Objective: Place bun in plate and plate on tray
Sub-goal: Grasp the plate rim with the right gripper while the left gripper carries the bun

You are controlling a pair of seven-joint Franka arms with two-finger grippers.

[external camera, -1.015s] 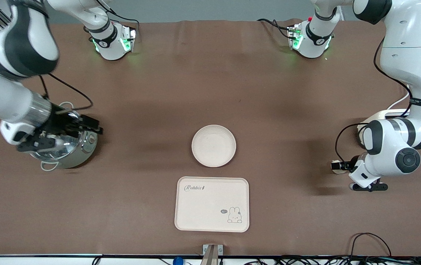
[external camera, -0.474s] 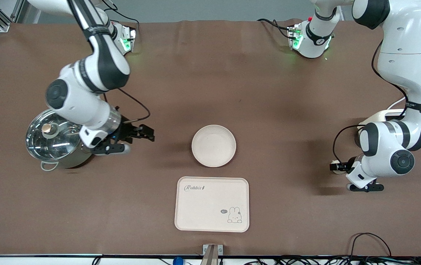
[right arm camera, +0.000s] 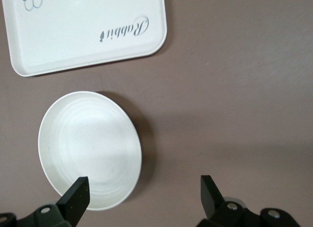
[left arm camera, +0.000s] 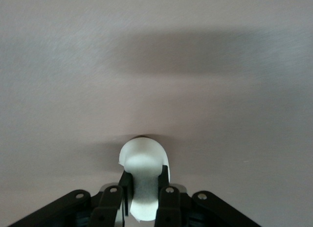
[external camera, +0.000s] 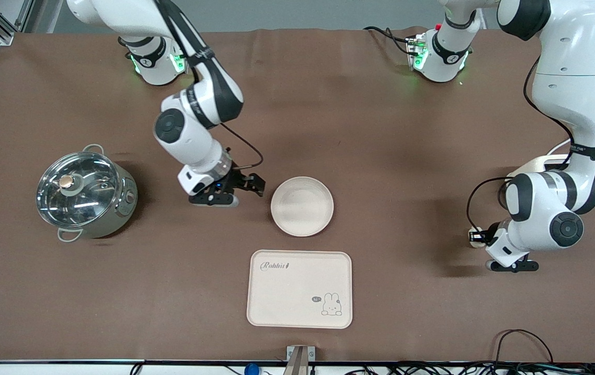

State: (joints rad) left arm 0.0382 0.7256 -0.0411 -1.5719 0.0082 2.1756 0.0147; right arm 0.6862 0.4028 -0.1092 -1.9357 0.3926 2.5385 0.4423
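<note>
Bun point(left arm camera: 142, 161) half hidden between the left gripper's point(left arm camera: 144, 193) clamped fingers; right gripper point(external camera: 248, 190) – spread wide – beside the plate point(external camera: 302, 206).

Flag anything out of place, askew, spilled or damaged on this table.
Nothing spilled, tipped or askew. The plate and tray lie flat, apart and bare. One oddity: the bun, pinched in the shut left claw, shows a small notch in its rim, perhaps a dent or tear.

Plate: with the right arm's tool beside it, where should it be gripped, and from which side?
Pinch the raised rim of the plate at the edge facing the right tool, one finger inside, one outside. It lies flat and shallow, too wide to span.
</note>
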